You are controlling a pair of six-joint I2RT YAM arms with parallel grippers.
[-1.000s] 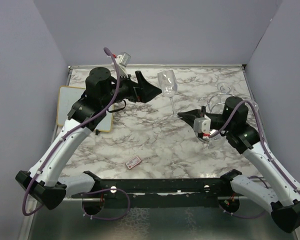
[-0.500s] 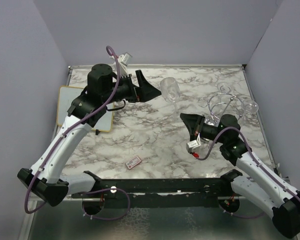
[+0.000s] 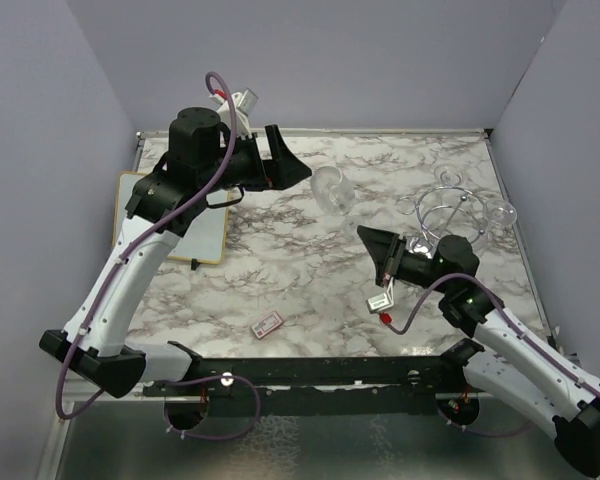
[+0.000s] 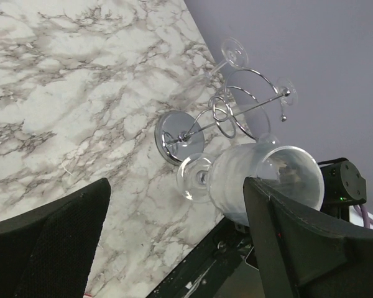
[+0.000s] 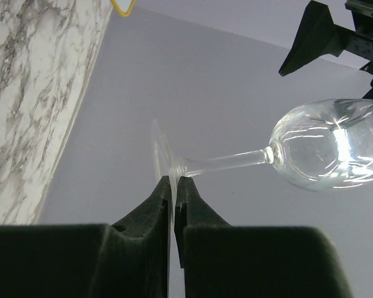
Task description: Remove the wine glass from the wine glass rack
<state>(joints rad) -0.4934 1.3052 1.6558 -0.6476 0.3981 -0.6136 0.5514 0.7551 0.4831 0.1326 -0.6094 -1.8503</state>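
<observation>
My right gripper is shut on the foot of a clear wine glass and holds it tilted in the air, off the rack. In the right wrist view the pads pinch the thin foot edge-on, and the bowl points up and right. The chrome wine glass rack stands at the right back of the table with another glass hanging on it. My left gripper is open just left of the bowl. In the left wrist view its jaws stand wide, with the bowl by the right finger and the rack beyond.
A framed whiteboard lies at the left edge of the marble table. A small pink card lies near the front. Grey walls close in the back and both sides.
My right gripper has turned, and the glass in it has turned with it. My left gripper has shifted slightly back and stays open.
</observation>
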